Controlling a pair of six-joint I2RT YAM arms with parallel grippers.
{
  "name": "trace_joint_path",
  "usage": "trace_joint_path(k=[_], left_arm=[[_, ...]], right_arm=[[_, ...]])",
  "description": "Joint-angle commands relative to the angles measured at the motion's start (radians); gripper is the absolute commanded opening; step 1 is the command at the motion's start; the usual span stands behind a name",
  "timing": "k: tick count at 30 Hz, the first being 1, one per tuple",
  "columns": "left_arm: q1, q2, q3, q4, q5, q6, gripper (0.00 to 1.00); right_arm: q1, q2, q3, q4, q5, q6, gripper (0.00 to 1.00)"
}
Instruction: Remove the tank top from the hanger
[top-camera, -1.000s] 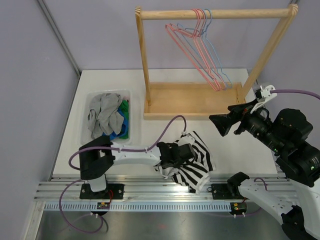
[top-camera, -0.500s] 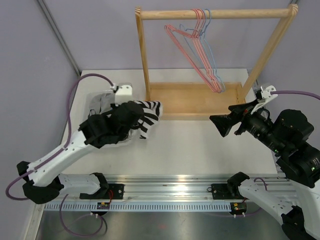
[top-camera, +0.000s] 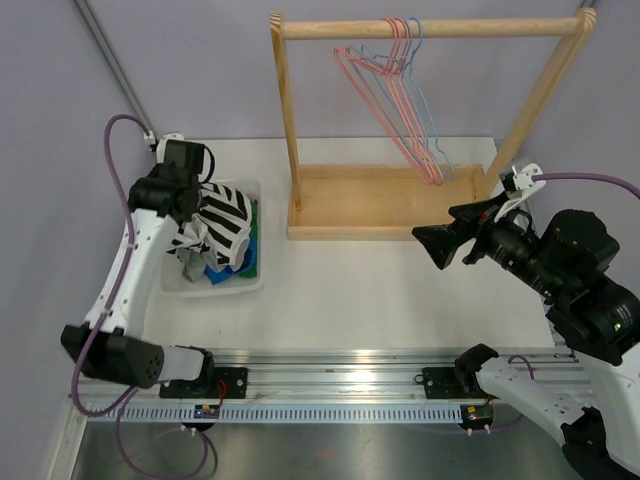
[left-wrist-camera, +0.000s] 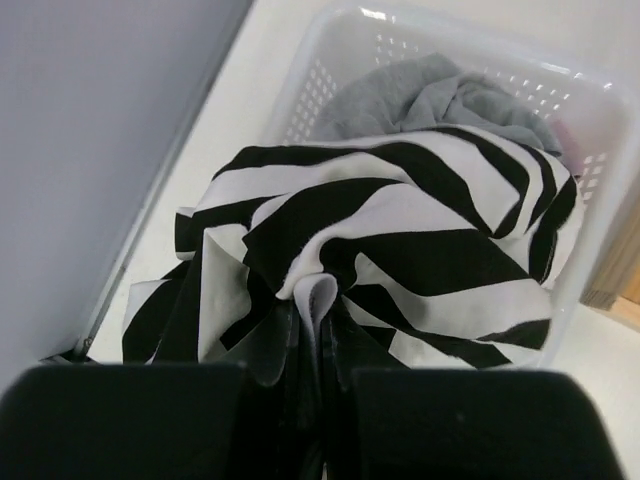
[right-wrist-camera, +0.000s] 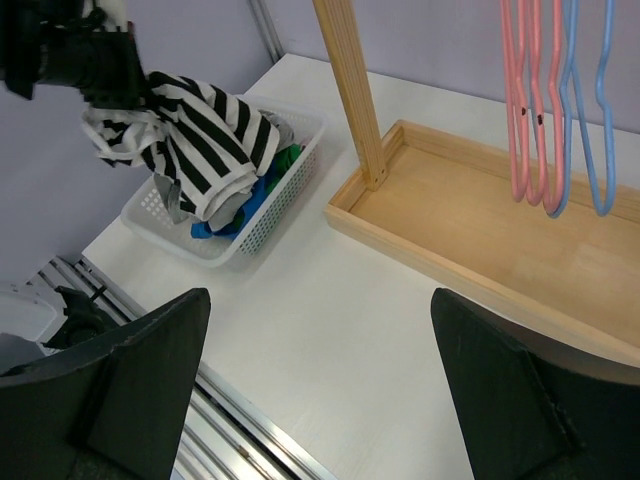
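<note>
The tank top, black-and-white striped, hangs bunched from my left gripper just over the white basket at the table's left. In the left wrist view the shut jaws pinch a fold of the tank top above the basket. Bare pink and blue hangers hang on the wooden rack's rail, apart from the cloth. My right gripper floats open in front of the right part of the rack's base and holds nothing. Its view shows the tank top and the hangers.
The basket holds grey, green and blue clothes. The wooden rack with its tray base stands at the back middle. A purple wall runs close along the left of the basket. Metal rails line the near table edge.
My left arm has swung the tank top from the near middle of the table leftward and back, to over the basket. The hangers sway slightly. The right gripper has barely moved.
</note>
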Motion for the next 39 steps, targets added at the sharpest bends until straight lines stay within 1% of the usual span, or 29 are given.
trace_joint_path(k=[1, 2, 3, 5, 6, 8, 9, 12, 14, 16, 17, 19, 20, 23, 24, 25, 26, 27, 30, 33, 36, 39], left_arm=[[0.092, 0.188, 0.060, 0.042, 0.266, 0.078, 0.00], [0.101, 0.307, 0.072, 0.036, 0.294, 0.080, 0.00], [0.106, 0.354, 0.086, 0.029, 0.335, 0.086, 0.00], [0.109, 0.466, 0.111, 0.026, 0.375, 0.088, 0.01], [0.110, 0.498, 0.112, 0.031, 0.380, 0.084, 0.05], [0.113, 0.544, 0.109, 0.037, 0.380, 0.080, 0.09], [0.121, 0.602, 0.109, 0.032, 0.375, 0.075, 0.09], [0.126, 0.699, 0.083, 0.029, 0.345, 0.078, 0.09], [0.126, 0.722, 0.082, 0.023, 0.332, 0.077, 0.08], [0.126, 0.704, 0.092, 0.022, 0.328, 0.078, 0.14], [0.126, 0.690, 0.097, 0.023, 0.323, 0.080, 0.21], [0.126, 0.642, 0.123, 0.002, 0.302, 0.094, 0.33], [0.126, 0.617, 0.128, -0.004, 0.289, 0.097, 0.44], [0.123, 0.534, 0.152, -0.012, 0.237, 0.111, 0.57], [0.119, 0.517, 0.170, -0.017, 0.228, 0.121, 0.66], [0.116, 0.500, 0.183, -0.021, 0.222, 0.120, 0.70], [0.104, 0.480, 0.195, -0.030, 0.187, 0.115, 0.74], [0.097, 0.468, 0.204, -0.034, 0.174, 0.114, 0.82], [0.078, 0.434, 0.235, -0.047, 0.130, 0.098, 0.91], [0.078, 0.404, 0.278, -0.070, 0.087, 0.083, 0.94], [0.078, 0.374, 0.333, -0.095, 0.076, 0.078, 0.97], [0.078, 0.321, 0.393, -0.125, 0.094, 0.078, 0.99]], right_arm=[[0.005, 0.022, 0.022, 0.061, -0.058, -0.012, 0.99], [0.005, 0.024, 0.015, 0.064, -0.064, -0.011, 1.00], [0.005, 0.027, 0.010, 0.065, -0.068, -0.011, 0.99], [0.005, 0.032, -0.005, 0.079, -0.082, -0.006, 1.00], [0.005, 0.032, -0.013, 0.085, -0.088, -0.003, 1.00], [0.005, 0.033, -0.033, 0.101, -0.104, 0.004, 1.00], [0.005, 0.035, -0.039, 0.105, -0.111, 0.008, 0.99], [0.005, 0.032, -0.067, 0.122, -0.130, 0.018, 0.99], [0.005, 0.025, -0.084, 0.127, -0.137, 0.021, 0.99], [0.005, 0.015, -0.096, 0.128, -0.139, 0.023, 0.99], [0.005, 0.012, -0.099, 0.127, -0.140, 0.023, 1.00], [0.005, 0.001, -0.102, 0.118, -0.144, 0.023, 0.99], [0.005, -0.001, -0.102, 0.113, -0.145, 0.021, 1.00], [0.005, -0.007, -0.101, 0.105, -0.147, 0.020, 0.99], [0.005, -0.013, -0.102, 0.105, -0.148, 0.018, 1.00], [0.005, -0.013, -0.102, 0.105, -0.148, 0.020, 0.99], [0.005, -0.014, -0.102, 0.104, -0.150, 0.020, 0.99], [0.005, -0.014, -0.102, 0.102, -0.150, 0.020, 1.00], [0.005, -0.013, -0.101, 0.096, -0.148, 0.015, 1.00], [0.005, -0.011, -0.097, 0.090, -0.142, 0.009, 1.00], [0.005, -0.010, -0.093, 0.087, -0.122, 0.011, 0.99], [0.005, -0.016, -0.093, 0.079, -0.011, 0.046, 0.99]])
